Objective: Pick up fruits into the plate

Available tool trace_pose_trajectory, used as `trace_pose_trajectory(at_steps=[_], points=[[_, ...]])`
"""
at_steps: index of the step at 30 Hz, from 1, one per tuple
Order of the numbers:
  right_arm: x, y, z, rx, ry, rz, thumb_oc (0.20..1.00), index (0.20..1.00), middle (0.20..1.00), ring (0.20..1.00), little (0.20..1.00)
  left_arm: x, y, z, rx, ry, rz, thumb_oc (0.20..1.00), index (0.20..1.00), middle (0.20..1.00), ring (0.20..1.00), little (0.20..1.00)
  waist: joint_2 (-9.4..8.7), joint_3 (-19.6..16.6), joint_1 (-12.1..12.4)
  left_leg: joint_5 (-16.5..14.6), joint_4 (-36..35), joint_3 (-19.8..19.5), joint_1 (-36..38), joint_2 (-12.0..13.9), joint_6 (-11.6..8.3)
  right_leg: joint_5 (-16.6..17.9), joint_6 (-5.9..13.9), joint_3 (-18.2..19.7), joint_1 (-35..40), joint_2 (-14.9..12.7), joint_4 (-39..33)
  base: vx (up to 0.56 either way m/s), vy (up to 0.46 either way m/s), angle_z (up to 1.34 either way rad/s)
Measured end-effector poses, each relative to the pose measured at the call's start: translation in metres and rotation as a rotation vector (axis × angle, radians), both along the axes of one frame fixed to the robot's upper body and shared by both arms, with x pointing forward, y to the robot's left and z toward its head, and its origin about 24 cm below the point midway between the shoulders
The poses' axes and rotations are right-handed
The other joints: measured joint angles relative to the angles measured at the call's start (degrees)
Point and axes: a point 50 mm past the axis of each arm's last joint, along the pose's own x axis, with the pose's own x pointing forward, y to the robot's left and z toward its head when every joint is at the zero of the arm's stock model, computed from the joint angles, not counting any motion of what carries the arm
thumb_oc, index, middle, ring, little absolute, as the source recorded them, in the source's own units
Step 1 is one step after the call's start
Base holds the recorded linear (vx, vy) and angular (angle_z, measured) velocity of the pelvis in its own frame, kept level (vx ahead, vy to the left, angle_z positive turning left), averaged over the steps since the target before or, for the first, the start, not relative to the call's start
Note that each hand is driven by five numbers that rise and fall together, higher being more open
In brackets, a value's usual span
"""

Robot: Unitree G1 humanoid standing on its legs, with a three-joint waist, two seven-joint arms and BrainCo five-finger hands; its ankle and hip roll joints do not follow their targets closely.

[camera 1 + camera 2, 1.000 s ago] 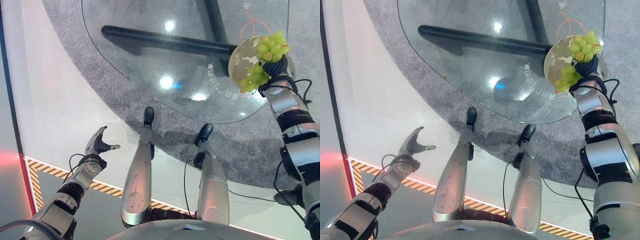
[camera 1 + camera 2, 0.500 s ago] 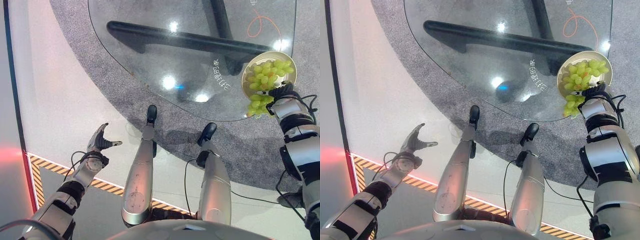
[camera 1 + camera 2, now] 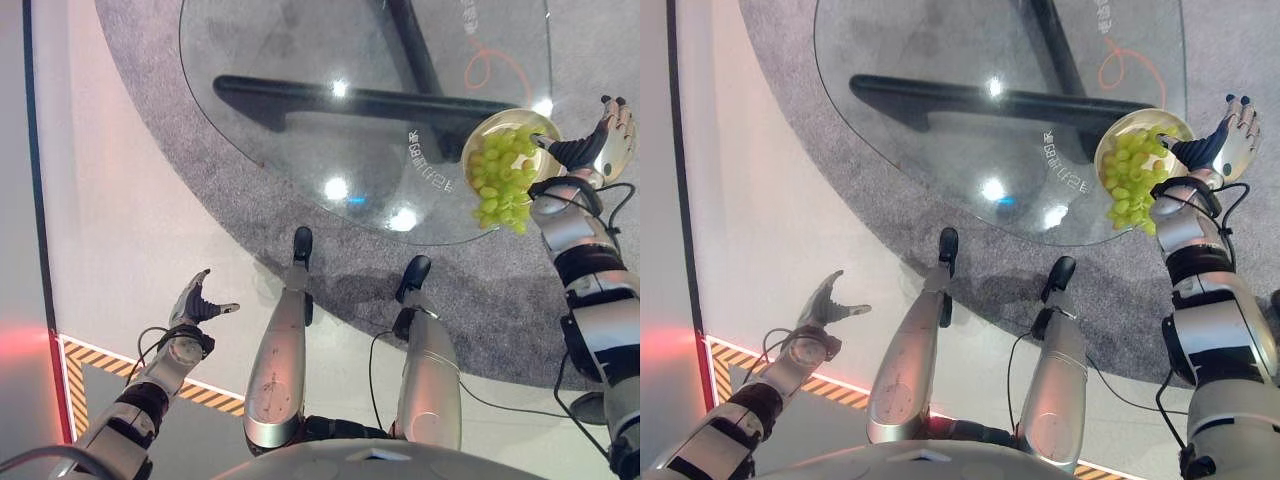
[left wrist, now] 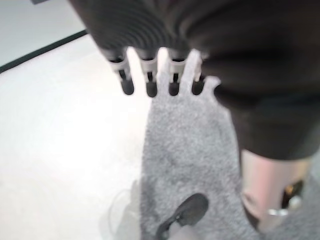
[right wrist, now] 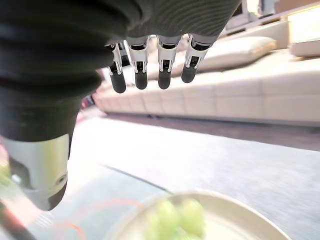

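The robot's right hand (image 3: 603,143) stood raised just beyond the right edge of the glass table (image 3: 300,150), its fingers (image 5: 162,70) spread straight and holding nothing. Just beside it, toward the table, sat the pale round plate (image 3: 540,122) on the glass near the table's right rim, and a bunch of green grapes (image 3: 497,180) lay in the plate, part of the bunch spilling over the plate's near rim toward the table edge. The hand's own wrist view showed the grapes (image 5: 177,220) heaped in the plate (image 5: 240,220) below the outstretched fingers, apart from them.

The round table stood on a dark crossed base (image 3: 350,98) over a grey carpet (image 3: 500,290), with an orange looped mark (image 3: 490,68) showing through the glass behind the plate. Pale sofas (image 5: 240,95) lined the room past the right hand.

The left hand (image 3: 193,308) hung low at the robot's left side, well apart from the table, over the pale floor (image 3: 120,200) near a black-and-yellow striped floor line (image 3: 110,358); its fingers (image 4: 150,82) were loosely extended and empty.
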Motion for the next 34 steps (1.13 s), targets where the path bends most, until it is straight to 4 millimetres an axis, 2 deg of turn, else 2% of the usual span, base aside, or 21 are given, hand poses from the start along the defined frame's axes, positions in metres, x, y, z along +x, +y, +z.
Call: trace_pose_trajectory(at_steps=[2, 3, 5, 6, 8, 9, 11, 12, 14, 17, 19, 21, 23, 28, 32, 34], points=[[-0.012, 0.009, -0.033, 0.029, 0.012, 0.081, 1.0, 1.0, 1.0, 1.0, 1.0, -0.006, 0.0, -0.008, -0.021, 0.028, 0.038, 1.0, 1.0, 1.0, 1.0, 1.0, -0.14, -0.06, -1.17, -0.17, -1.97, 0.54, 6.15, 0.04, 0.2, 0.58, 0.36, -0.2, 6.48, 0.24, -2.92, 0.09, 0.02, -0.03], [-0.015, 0.013, -0.041, 0.037, 0.019, 0.101, 1.0, 1.0, 1.0, 1.0, 1.0, -0.008, 0.0, -0.009, -0.026, 0.031, 0.047, 1.0, 1.0, 1.0, 1.0, 1.0, -0.17, -0.09, -1.58, -0.26, -2.48, 0.64, 7.42, 0.05, 0.24, 0.57, 0.39, -0.36, 7.83, 0.26, -3.58, 0.14, 0.004, -0.02], [-0.032, 0.028, -0.079, 0.11, 0.051, 0.16, 1.0, 1.0, 1.0, 1.0, 1.0, -0.014, 0.0, -0.015, -0.04, 0.053, 0.075, 1.0, 1.0, 1.0, 1.0, 1.0, -0.5, -0.49, -3.4, -0.66, -4.96, 1.06, 12.85, 0.21, 0.36, 1.03, 1.2, -0.66, 13.59, 0.72, -7.1, 0.11, 0.015, -0.03], [-0.038, 0.03, -0.089, 0.121, 0.069, 0.169, 1.0, 1.0, 1.0, 1.0, 1.0, -0.015, 0.0, -0.016, -0.039, 0.058, 0.074, 1.0, 1.0, 1.0, 1.0, 1.0, -0.58, -0.93, -3.85, -0.81, -5.52, 1.23, 13.7, 0.24, 0.16, 1.17, 1.17, -0.71, 14.61, 0.84, -7.99, 0.13, 0.025, -0.07], [-0.068, 0.034, -0.132, 0.196, 0.162, 0.178, 1.0, 1.0, 1.0, 1.0, 1.0, -0.025, -0.002, -0.025, -0.058, 0.097, 0.09, 1.0, 1.0, 1.0, 1.0, 1.0, -0.82, -4.15, -4.56, -0.61, -8.21, 2.49, 16.4, 0.47, 0.17, 2.39, 1.5, -0.65, 17.37, 1.42, -11.58, 0.1, 0.016, -0.13], [-0.076, 0.036, -0.144, 0.216, 0.194, 0.176, 1.0, 1.0, 1.0, 1.0, 1.0, -0.03, -0.002, -0.028, -0.064, 0.112, 0.097, 1.0, 1.0, 1.0, 1.0, 1.0, -0.97, -5.18, -4.87, -0.32, -8.7, 2.61, 17.11, 0.5, 0.3, 2.69, 1.28, -0.63, 17.98, 1.51, -12.24, 0.07, 0.008, -0.16], [-0.105, 0.044, -0.179, 0.298, 0.296, 0.172, 1.0, 1.0, 1.0, 1.0, 1.0, -0.056, -0.001, -0.044, -0.056, 0.201, 0.113, 1.0, 1.0, 1.0, 1.0, 1.0, -2.0, -9.64, -6.55, -0.36, -10.62, 3.54, 20.14, 0.99, 0.01, 3.49, 1.46, -0.49, 21.0, 2.31, -15.24, 0.11, 0.028, -0.19], [-0.111, 0.047, -0.186, 0.322, 0.319, 0.174, 1.0, 1.0, 1.0, 1.0, 1.0, -0.062, -0.001, -0.048, -0.06, 0.221, 0.12, 1.0, 1.0, 1.0, 1.0, 1.0, -2.43, -10.54, -7.07, -0.68, -10.66, 3.86, 20.97, 1.13, -0.14, 3.49, 1.47, -0.47, 21.85, 2.45, -15.8, 0.1, 0.035, -0.2], [-0.134, 0.057, -0.211, 0.378, 0.425, 0.188, 1.0, 1.0, 1.0, 1.0, 1.0, -0.084, -0.002, -0.06, -0.066, 0.308, 0.129, 1.0, 1.0, 1.0, 1.0, 1.0, -3.83, -14.72, -8.24, -2.16, -10.69, 5.42, 23.61, 1.68, -0.63, 3.47, 1.47, 0.42, 24.42, 3.12, -17.58, 0.05, 0.018, -0.29], [-0.15, 0.058, -0.228, 0.401, 0.542, 0.202, 1.0, 1.0, 1.0, 1.0, 1.0, -0.092, -0.001, -0.065, -0.058, 0.369, 0.106, 1.0, 1.0, 1.0, 1.0, 1.0, -5.19, -17.89, -9.48, -2.84, -10.69, 6.57, 25.59, 2.31, -0.91, 3.38, 1.56, 1.11, 25.62, 3.69, -17.6, 0.06, 0.008, -0.24], [-0.156, 0.058, -0.234, 0.415, 0.578, 0.204, 1.0, 1.0, 1.0, 1.0, 1.0, -0.092, -0.001, -0.066, -0.06, 0.379, 0.103, 1.0, 1.0, 1.0, 1.0, 1.0, -5.64, -19.56, -9.98, -3.14, -10.69, 6.98, 25.87, 2.4, -0.9, 3.29, 1.65, 1.5, 25.64, 3.75, -17.61, 0.05, 0.007, -0.13], [-0.171, 0.061, -0.247, 0.451, 0.644, 0.193, 1.0, 1.0, 1.0, 1.0, 1.0, -0.093, -0.001, -0.067, -0.061, 0.399, 0.105, 1.0, 1.0, 1.0, 1.0, 1.0, -5.99, -21.38, -10.41, -3.4, -10.7, 8.26, 26.96, 2.47, -0.84, 3.28, 1.67, 2.67, 25.82, 3.79, -17.61, 0.05, 0.024, -0.23], [-0.179, 0.064, -0.254, 0.481, 0.683, 0.191, 1.0, 1.0, 1.0, 1.0, 1.0, -0.098, 0.0, -0.069, -0.063, 0.432, 0.117, 1.0, 1.0, 1.0, 1.0, 1.0, -5.79, -22.37, -10.85, -3.87, -10.73, 8.82, 27.75, 2.54, -0.55, 3.25, 1.7, 2.93, 26.44, 3.8, -17.62, 0.04, 0.025, -0.13], [-0.22, 0.061, -0.283, 0.641, 0.866, 0.108, 1.0, 1.0, 1.0, 1.0, 1.0, -0.116, -0.003, -0.079, -0.079, 0.527, 0.149, 1.0, 1.0, 1.0, 1.0, 1.0, -4.43, -25.13, -11.4, -4.06, -10.97, 9.67, 28.8, 2.88, -0.56, 2.95, 1.79, 4.01, 26.78, 4.07, -17.64, 0.03, 0.009, -0.1], [-0.258, 0.052, -0.305, 0.9, 1.045, -0.025, 1.0, 1.0, 1.0, 1.0, 1.0, -0.133, -0.013, -0.089, -0.102, 0.621, 0.165, 1.0, 1.0, 1.0, 1.0, 1.0, -3.47, -26.3, -11.16, -4.37, -10.98, 9.66, 29.66, 3.07, -0.98, 2.9, 1.74, 4.06, 27.43, 4.21, -17.86, 0.06, -0.013, 0.0], [-0.269, 0.052, -0.311, 0.985, 1.097, -0.058, 1.0, 1.0, 1.0, 1.0, 1.0, -0.138, -0.014, -0.091, -0.1, 0.647, 0.168, 1.0, 1.0, 1.0, 1.0, 1.0, -3.3, -26.55, -11.13, -4.38, -10.98, 9.63, 29.75, 3.08, -1.0, 2.9, 1.73, 4.07, 27.51, 4.2, -17.9, 0.07, -0.022, -0.01]])
